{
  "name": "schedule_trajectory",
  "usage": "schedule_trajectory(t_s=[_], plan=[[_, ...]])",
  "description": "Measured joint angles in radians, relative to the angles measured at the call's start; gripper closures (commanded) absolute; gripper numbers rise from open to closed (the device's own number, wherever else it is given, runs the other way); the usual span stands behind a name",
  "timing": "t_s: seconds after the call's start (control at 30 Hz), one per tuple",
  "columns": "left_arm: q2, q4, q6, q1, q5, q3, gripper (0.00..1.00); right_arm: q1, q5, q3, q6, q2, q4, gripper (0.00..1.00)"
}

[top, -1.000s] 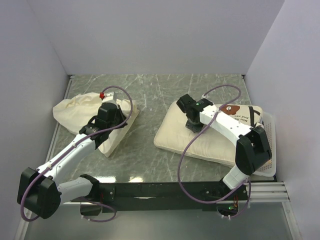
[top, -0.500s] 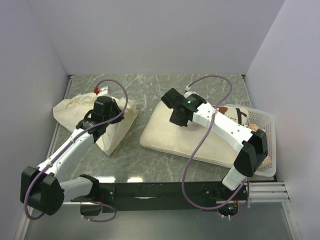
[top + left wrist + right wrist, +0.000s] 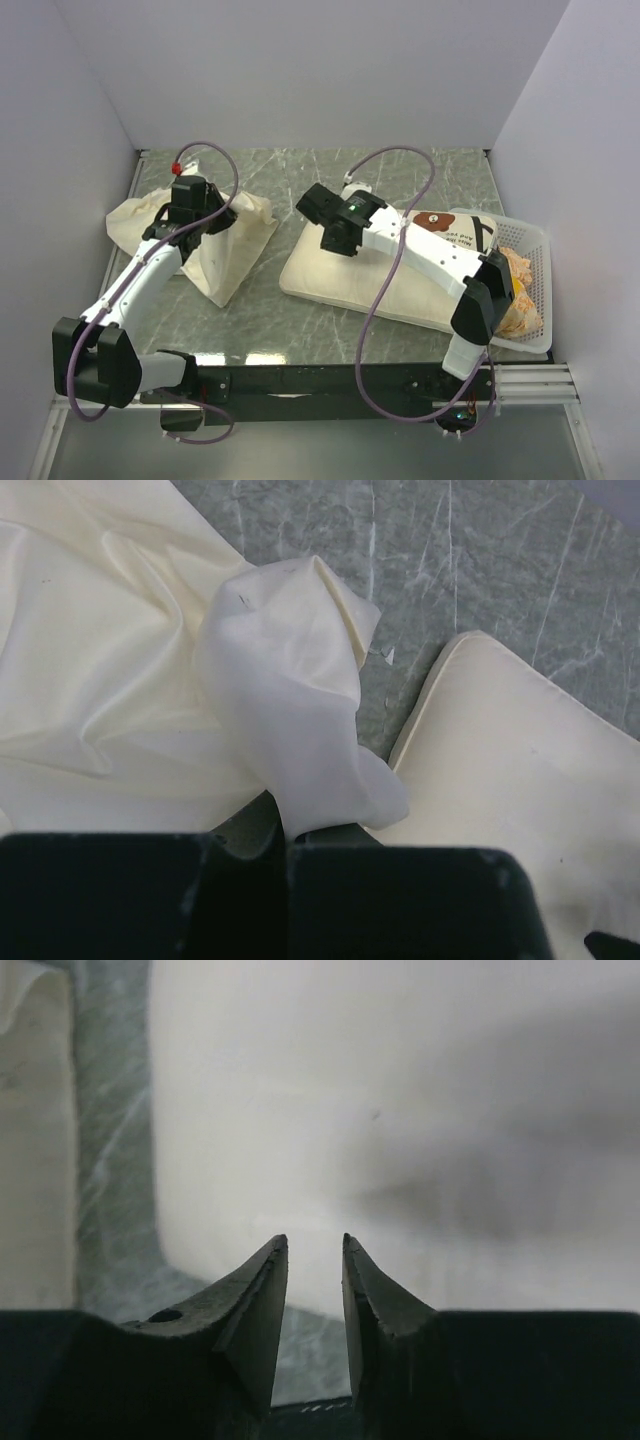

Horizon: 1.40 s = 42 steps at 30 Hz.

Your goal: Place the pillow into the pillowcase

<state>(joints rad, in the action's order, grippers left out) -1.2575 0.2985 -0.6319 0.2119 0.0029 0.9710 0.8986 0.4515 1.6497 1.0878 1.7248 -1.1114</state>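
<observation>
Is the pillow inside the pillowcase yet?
No, the pillow lies uncovered, apart from the pillowcase, which sits crumpled to its left.

A desk (image 3: 300, 190) topped in dark green stone veined with white is enclosed on three sides by plain pale panels: a back wall (image 3: 310, 70), a left wall (image 3: 55, 150) and a right wall (image 3: 590, 140). A black rail (image 3: 330, 380) is fixed along the near edge. The scene is lit softly and evenly, and a faint glare (image 3: 265, 357) is reflected close to that edge.
</observation>
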Motion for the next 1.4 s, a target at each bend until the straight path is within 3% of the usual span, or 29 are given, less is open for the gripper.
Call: schedule_trajectory(t_s=[0.03,0.1,0.37,0.47,0.57,0.6,0.73,1.07,1.4], plan=[[0.000,-0.002,-0.001,-0.004,0.007,-0.001,0.99,-0.017,0.010,-0.005,-0.019,0.003,-0.004,0.38],[0.000,-0.006,-0.001,-0.005,0.019,-0.006,0.99,-0.064,0.039,-0.037,-0.052,0.000,0.003,0.26],[0.003,-0.006,-0.001,-0.006,0.040,-0.039,0.99,-0.179,0.061,-0.275,-0.145,-0.043,0.080,0.22],[0.004,-0.015,-0.003,-0.006,0.049,-0.046,0.99,-0.174,0.059,-0.288,-0.171,-0.045,0.110,0.31],[0.003,-0.026,-0.010,-0.006,0.056,-0.056,0.99,-0.171,0.043,-0.288,-0.199,-0.030,0.143,0.54],[0.003,-0.026,-0.013,-0.006,0.057,-0.058,0.99,-0.170,0.027,-0.288,-0.212,-0.017,0.164,0.68],[0.004,-0.029,-0.017,-0.006,0.058,-0.060,0.99,-0.170,-0.045,-0.290,-0.255,0.054,0.248,0.98],[0.006,-0.027,-0.016,-0.006,0.056,-0.060,0.99,-0.170,-0.189,-0.307,-0.290,0.063,0.397,1.00],[0.000,-0.009,-0.014,-0.023,0.054,-0.006,0.99,-0.080,-0.275,-0.309,-0.292,-0.125,0.412,1.00]])
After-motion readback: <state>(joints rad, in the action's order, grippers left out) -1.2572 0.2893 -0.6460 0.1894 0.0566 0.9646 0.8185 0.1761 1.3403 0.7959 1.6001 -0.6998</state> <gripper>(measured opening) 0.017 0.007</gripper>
